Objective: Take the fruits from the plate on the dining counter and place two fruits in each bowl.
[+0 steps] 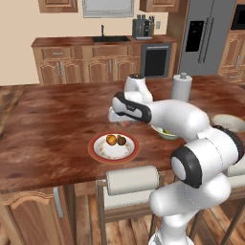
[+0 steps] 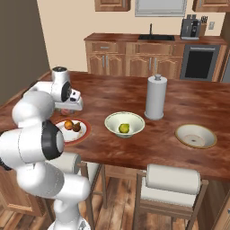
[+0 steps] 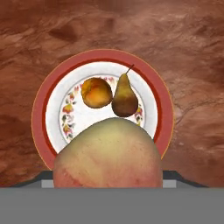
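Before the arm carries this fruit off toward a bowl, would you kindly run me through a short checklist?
1. Pinkish fruit in the gripper, above the plate: ok.
2. Finger contact on the fruit: cannot tell, fingertips hidden.
3. Orange fruit and brown pear on the plate: ok.
4. Cream bowl holds one yellow-green fruit, room for another: ok.
5. Tan-rimmed bowl holds no fruit yet: ok.
6. Paper towel roll stands behind the cream bowl: ok.
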